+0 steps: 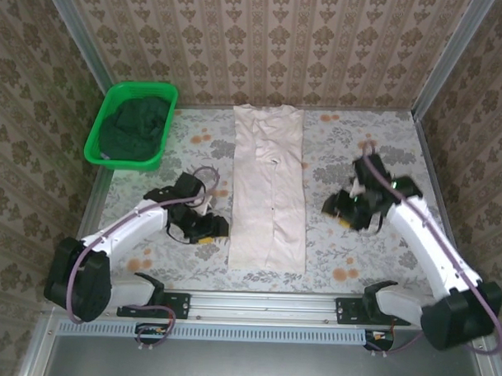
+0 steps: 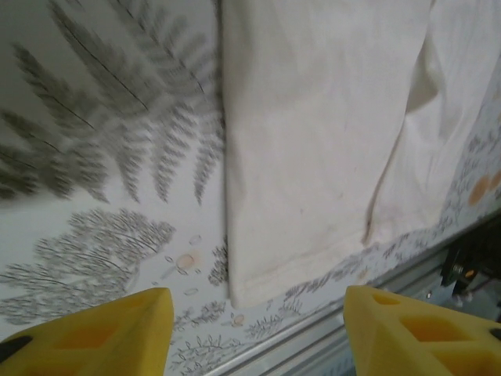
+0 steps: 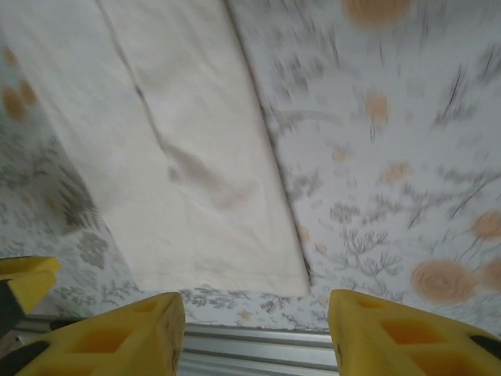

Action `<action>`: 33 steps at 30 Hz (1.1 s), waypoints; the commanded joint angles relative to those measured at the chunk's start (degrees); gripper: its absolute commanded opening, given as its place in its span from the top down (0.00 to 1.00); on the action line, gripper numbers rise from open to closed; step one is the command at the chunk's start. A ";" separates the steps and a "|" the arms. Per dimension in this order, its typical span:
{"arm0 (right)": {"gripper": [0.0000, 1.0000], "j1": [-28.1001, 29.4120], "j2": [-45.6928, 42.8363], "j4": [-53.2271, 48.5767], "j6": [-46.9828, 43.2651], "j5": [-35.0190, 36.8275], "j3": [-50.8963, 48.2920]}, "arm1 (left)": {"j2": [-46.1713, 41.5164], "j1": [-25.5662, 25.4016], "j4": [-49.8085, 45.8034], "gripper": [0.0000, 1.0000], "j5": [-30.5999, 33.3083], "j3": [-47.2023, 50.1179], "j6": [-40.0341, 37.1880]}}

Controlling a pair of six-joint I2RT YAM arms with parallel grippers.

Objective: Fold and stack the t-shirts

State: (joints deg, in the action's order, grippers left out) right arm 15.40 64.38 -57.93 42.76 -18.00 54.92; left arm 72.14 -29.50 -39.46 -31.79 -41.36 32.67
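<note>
While its fingers stand apart and empty, the left end effector hangs just left of the cream t-shirt, folded long on the table; the right end effector, equally apart and empty, hangs near its right edge.

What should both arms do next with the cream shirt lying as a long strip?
Probably move the left gripper and right gripper inward to the near hem corners of the cream t-shirt. It lies as a narrow strip, and both grippers stand open and empty beside its near end.
</note>
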 commanded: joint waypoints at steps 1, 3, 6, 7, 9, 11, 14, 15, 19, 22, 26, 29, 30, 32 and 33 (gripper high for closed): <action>0.48 5.13 -1.64 16.55 10.91 -2.72 -10.13 | 0.45 -2.33 4.71 0.42 -4.67 3.01 4.30; 0.50 8.68 -1.65 19.54 12.03 -3.60 -14.55 | 1.53 -3.93 5.76 0.42 -6.29 3.69 4.63; 0.50 12.01 0.30 20.91 11.90 -2.31 -17.60 | 3.23 -5.72 8.67 0.42 -7.37 5.37 6.20; 0.50 12.85 1.17 21.53 12.13 -2.01 -18.39 | 4.28 -6.28 9.44 0.43 -7.71 5.59 6.61; 0.50 14.62 2.39 22.86 12.34 -0.96 -19.44 | 6.01 -7.35 9.66 0.43 -7.03 5.33 6.65; 0.50 15.99 3.99 23.93 12.43 -0.24 -20.17 | 7.22 -8.27 9.55 0.43 -5.46 5.24 6.53; 0.52 17.61 6.76 26.77 12.70 -1.13 -21.07 | 9.39 -8.64 9.95 0.43 -3.65 5.53 6.69; 0.52 18.27 7.93 26.82 12.51 -1.41 -20.97 | 10.23 -8.77 10.02 0.44 -3.72 5.34 6.62; 0.54 20.33 11.28 25.61 11.47 -0.02 -20.41 | 12.00 -10.52 9.94 0.45 -2.52 4.58 6.60; 0.55 21.72 11.72 26.00 11.72 0.52 -21.04 | 13.50 -12.59 10.43 0.46 -2.23 3.60 6.50; 0.57 22.13 12.26 25.94 11.36 1.03 -20.95 | 16.23 -14.34 9.67 0.49 -0.63 1.76 5.63; 0.61 22.46 13.10 26.34 11.18 1.03 -20.81 | 17.56 -14.75 9.28 0.50 0.67 0.61 5.30; 0.62 22.48 13.61 26.30 11.03 0.99 -20.74 | 18.02 -14.83 9.00 0.50 1.08 0.07 5.09; 0.65 22.57 14.17 26.14 10.76 1.08 -20.64 | 18.98 -14.95 8.71 0.52 1.16 -0.79 4.61; 0.66 22.57 14.43 25.90 10.60 1.12 -20.56 | 19.40 -15.01 8.65 0.53 0.90 -1.23 4.51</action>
State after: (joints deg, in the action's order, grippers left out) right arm 37.43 77.54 -31.92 53.98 -18.09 34.44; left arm 88.49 -42.74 -34.87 -30.70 -42.17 38.61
